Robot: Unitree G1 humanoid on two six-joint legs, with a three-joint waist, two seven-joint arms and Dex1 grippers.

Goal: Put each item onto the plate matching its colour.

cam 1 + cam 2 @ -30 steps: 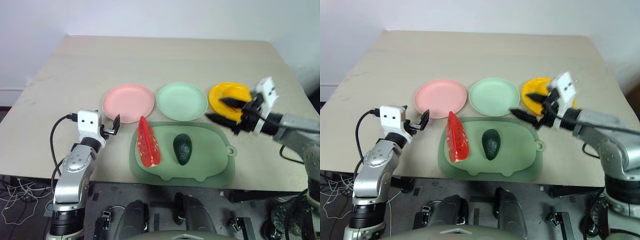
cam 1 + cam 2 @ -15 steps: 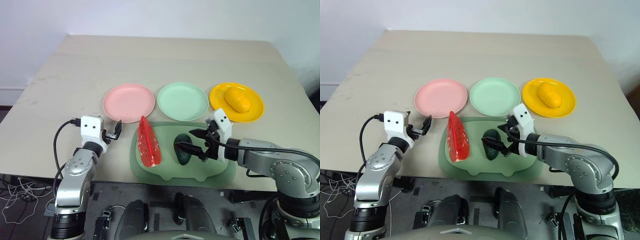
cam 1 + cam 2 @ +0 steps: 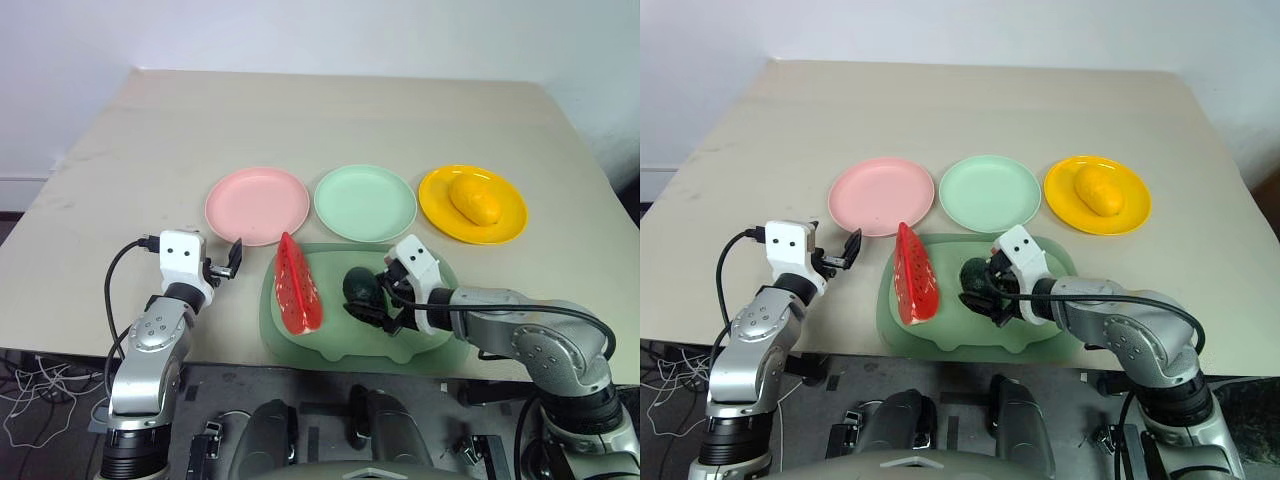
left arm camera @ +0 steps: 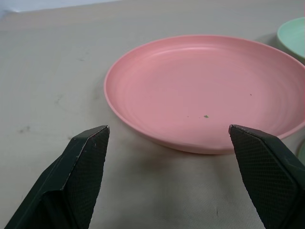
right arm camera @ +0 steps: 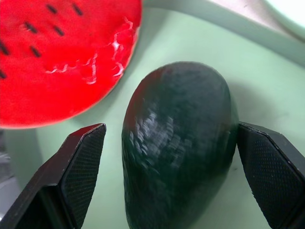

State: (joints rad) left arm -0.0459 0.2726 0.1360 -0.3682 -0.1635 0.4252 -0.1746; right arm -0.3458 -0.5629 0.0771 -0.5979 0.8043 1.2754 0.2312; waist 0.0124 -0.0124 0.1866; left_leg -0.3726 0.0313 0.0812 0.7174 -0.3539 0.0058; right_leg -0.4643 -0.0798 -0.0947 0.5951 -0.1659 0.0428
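Straddling the avocado [image 5: 178, 143] now, our right claw [image 3: 987, 290] has come down and across from beside the yellow plate [image 3: 505, 222], where it hung a second ago, to the green tray [image 3: 440, 345]; its two black fingers [image 5: 71, 176] stand wide open, one on each flank of the fruit, and nothing is gripped yet. For the task, we judge that the mango [image 3: 474, 200] is settled on its yellow plate and the avocado is next in line, waiting only on a squeeze and a lift to the green plate [image 3: 365, 202], which lies beyond the claw, across the tray's far edge. The avocado lies flat on the tray, its long axis running roughly along the line the claw points, so the fingers would close across its narrow width; in the right wrist view the broader, rounder end is farther from the claw, though which end is the stem end we cannot tell. Just beside the claw, on its left, the watermelon wedge [image 3: 297, 287] lies on the tray, clear of the avocado, its length running toward the pink plate [image 4: 205, 90]. Well off to the left, our left claw [image 3: 234, 260] has kept its place, its fingers spread and empty, facing the pink plate's near rim without touching it.
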